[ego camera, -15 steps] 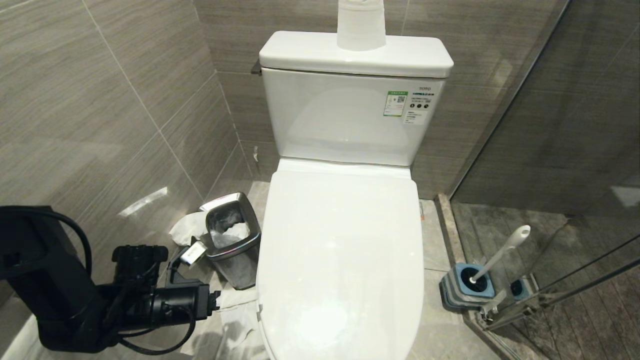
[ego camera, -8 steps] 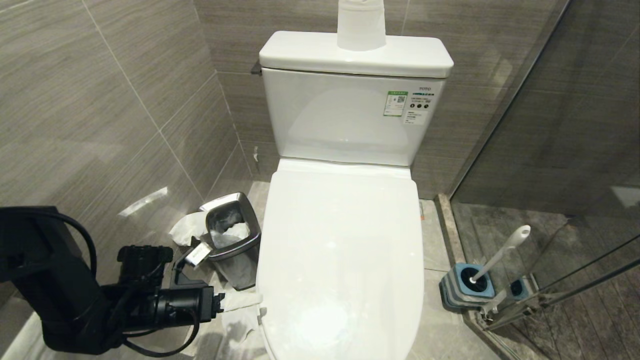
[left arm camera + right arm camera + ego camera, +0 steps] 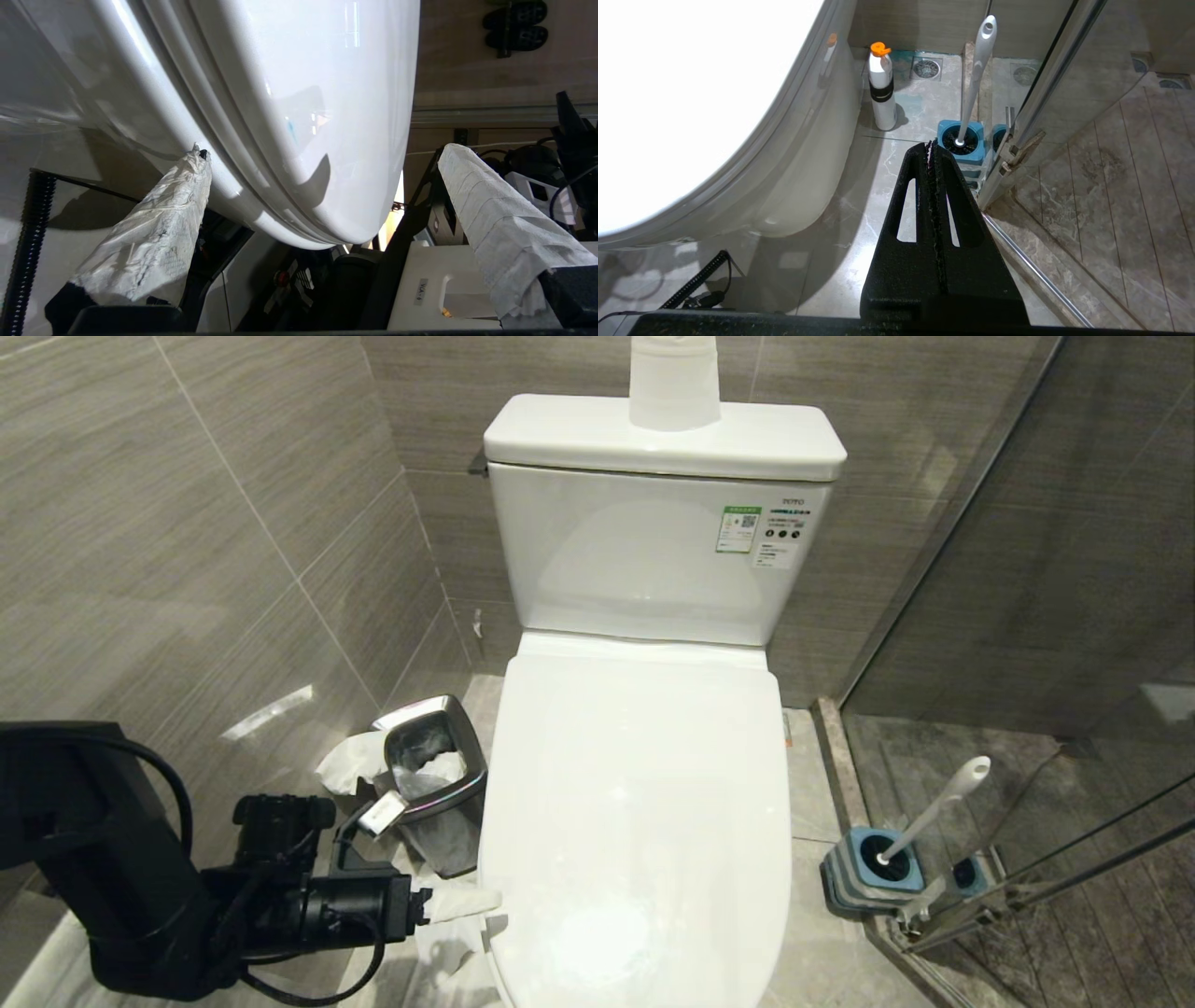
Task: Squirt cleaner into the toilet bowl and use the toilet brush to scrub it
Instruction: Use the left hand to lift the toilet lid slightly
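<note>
We note the toilet bowl [image 3: 635, 831] with its lid down, so nothing can be squirted or scrubbed until it is raised. In our judgement that is the step in hand.

Left gripper [image 3: 467, 903]: at the near left edge of the lid, fingers spread wide and wrapped in white paper. In the left wrist view the 2 fingers [image 3: 154, 233] straddle the lid's rim: 1 tip sits at the seam under the lid, apparently touching the ceramic, the other stands clear above it. We read this placement as a way to catch the lid edge from the side and lift. It holds nothing.

Right gripper [image 3: 931, 154]: parked low on the right of the toilet bowl, jaws closed together and empty, pointing toward the toilet brush [image 3: 973, 79].

The toilet brush stands upright in its blue holder [image 3: 873, 868] on the floor at the right, beside the glass shower door [image 3: 1074, 616]. The cleaner [image 3: 882, 91], here a white bottle with an orange cap, stands on the floor just beside the toilet base, farther back than the holder; both untouched.

Also present: steel bin [image 3: 434, 784] with tissue on the left, paper roll [image 3: 674, 378] on the tank.

Change against 1 second ago: the left gripper has advanced rightward, from short of the lid to its edge, with the paper-wrapped tip now showing against the rim. Opening unchanged. All else has stayed put.
</note>
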{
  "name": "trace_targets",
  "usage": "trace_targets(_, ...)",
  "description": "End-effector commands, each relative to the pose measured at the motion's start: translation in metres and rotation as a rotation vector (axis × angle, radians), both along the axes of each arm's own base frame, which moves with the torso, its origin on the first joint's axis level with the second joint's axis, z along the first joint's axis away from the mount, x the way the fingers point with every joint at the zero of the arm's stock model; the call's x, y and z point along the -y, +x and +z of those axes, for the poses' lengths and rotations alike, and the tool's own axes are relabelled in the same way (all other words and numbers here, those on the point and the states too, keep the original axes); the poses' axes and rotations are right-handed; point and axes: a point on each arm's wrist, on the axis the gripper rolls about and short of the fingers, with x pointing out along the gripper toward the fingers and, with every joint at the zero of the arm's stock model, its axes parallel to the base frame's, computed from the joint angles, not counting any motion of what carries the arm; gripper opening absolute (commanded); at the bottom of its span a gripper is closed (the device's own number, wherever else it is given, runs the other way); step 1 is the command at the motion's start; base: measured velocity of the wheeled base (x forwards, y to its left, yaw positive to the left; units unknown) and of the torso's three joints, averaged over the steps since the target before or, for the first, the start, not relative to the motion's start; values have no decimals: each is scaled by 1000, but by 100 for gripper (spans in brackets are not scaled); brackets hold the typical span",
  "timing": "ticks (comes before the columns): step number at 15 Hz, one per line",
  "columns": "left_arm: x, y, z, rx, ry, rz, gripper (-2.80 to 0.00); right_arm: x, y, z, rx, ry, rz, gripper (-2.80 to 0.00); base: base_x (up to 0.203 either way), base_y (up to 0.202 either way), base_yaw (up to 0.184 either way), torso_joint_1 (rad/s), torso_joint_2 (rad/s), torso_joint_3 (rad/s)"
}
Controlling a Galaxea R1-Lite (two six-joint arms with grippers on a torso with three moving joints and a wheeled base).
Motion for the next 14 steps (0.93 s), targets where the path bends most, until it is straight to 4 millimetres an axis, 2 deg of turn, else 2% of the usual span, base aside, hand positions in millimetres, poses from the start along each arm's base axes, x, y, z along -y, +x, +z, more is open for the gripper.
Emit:
trace_targets(1, 1, 1, -1, -2, -2, -3, 0, 0, 0, 0, -1, 0, 0, -280, 0, 0, 0, 0, 0, 0)
trace_targets(14, 26, -5, -7, 0, 66, -31, 0, 0, 0, 0, -1, 1, 0, -280, 0, 0, 0, 0, 0, 0)
